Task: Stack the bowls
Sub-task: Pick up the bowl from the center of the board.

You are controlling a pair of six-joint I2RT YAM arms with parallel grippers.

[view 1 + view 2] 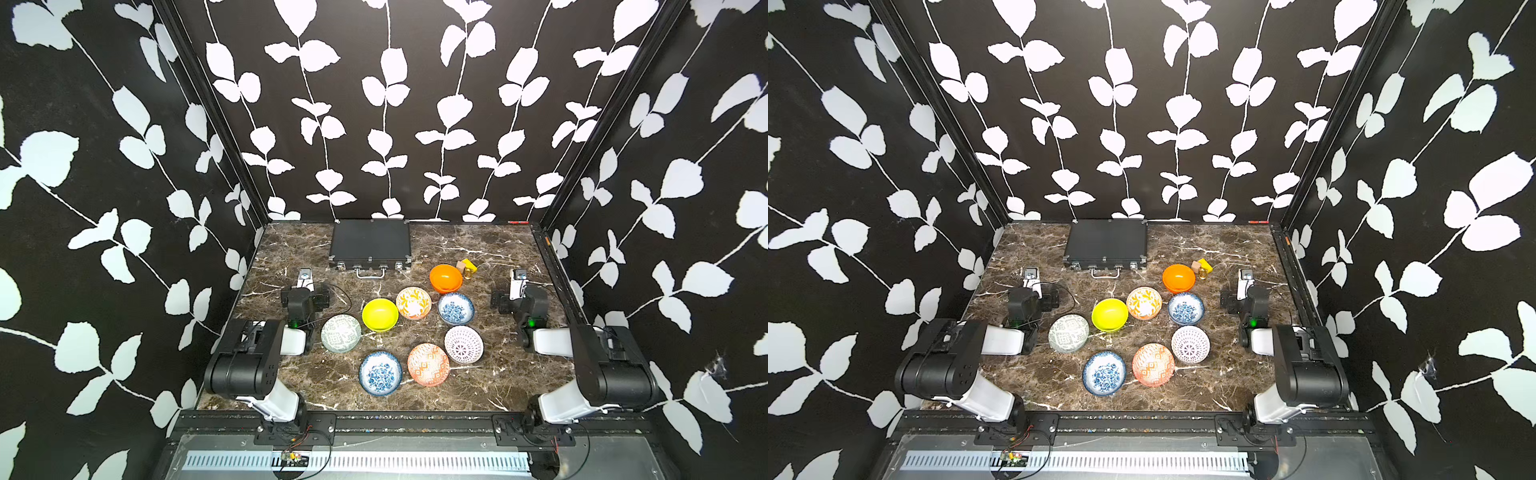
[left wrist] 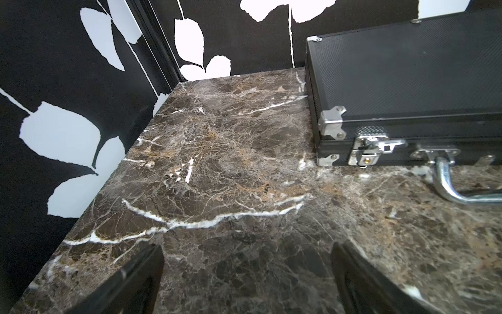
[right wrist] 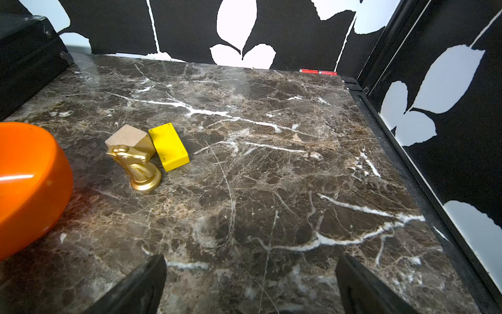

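Bowls (image 1: 464,344), eight of them, sit singly on the marble table (image 1: 291,257), none stacked yet: yellow bowl (image 1: 380,314) just beside the grey-green bowl (image 1: 340,333) and orange-leaf bowl (image 1: 413,303), plain orange bowl (image 1: 445,278) farthest back, near the black case (image 1: 370,243). Left gripper (image 2: 247,261) hangs over the marble, jaws spread wide, empty; right gripper (image 3: 251,269) the same, holding nothing, gold chess knight (image 3: 135,168) ahead.

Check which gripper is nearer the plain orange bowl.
Right. The right gripper sits open beside the plain orange bowl, on its right-wall side, not touching it. The left gripper, also open, is across the table toward the left wall, much farther off.
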